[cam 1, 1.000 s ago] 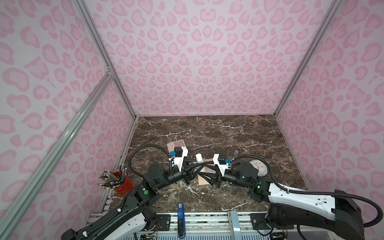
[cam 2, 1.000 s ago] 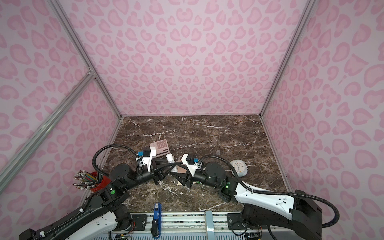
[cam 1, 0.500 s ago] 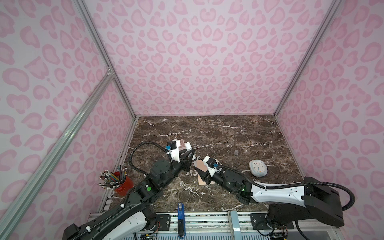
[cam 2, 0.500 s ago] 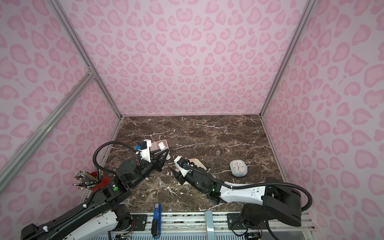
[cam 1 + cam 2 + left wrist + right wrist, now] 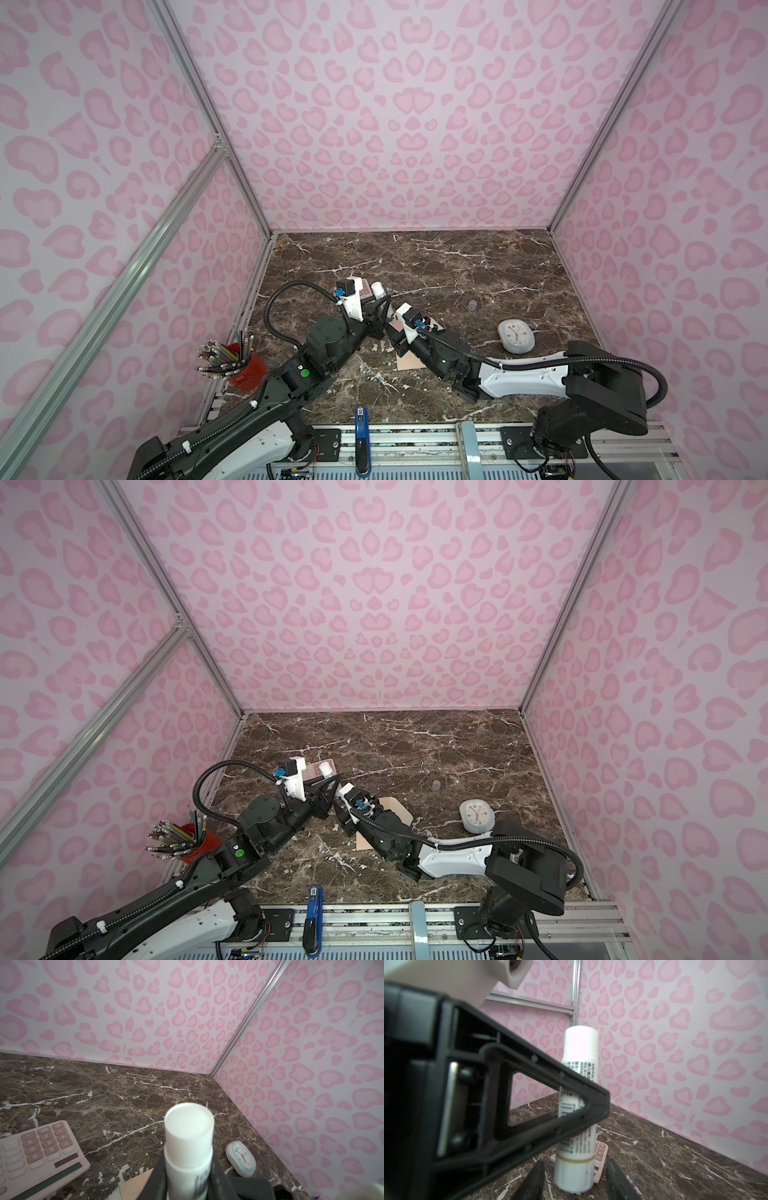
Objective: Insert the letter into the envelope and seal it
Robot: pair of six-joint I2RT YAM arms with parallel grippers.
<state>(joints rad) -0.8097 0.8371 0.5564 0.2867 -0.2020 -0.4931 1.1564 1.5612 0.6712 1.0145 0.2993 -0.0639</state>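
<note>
On the table [image 5: 457,266], peach envelope [image 5: 408,361] lies flat; left gripper [image 5: 187,1165] clamps glue stick [image 5: 189,1126]; right gripper [image 5: 576,1178] parted.

Your dark brown marble tabletop [image 5: 457,266], veined in white, carries a flat peach-tan paper envelope [image 5: 409,362] near the front middle (only part of it shows) and a pink plastic calculator [image 5: 41,1157] behind it to the left. On the right side you have a pale blue-and-white rounded clock [image 5: 516,335] lying face up, with a small grey round cap [image 5: 471,306] behind it. A red cup of pencils [image 5: 248,371] stands at the left edge.
</note>
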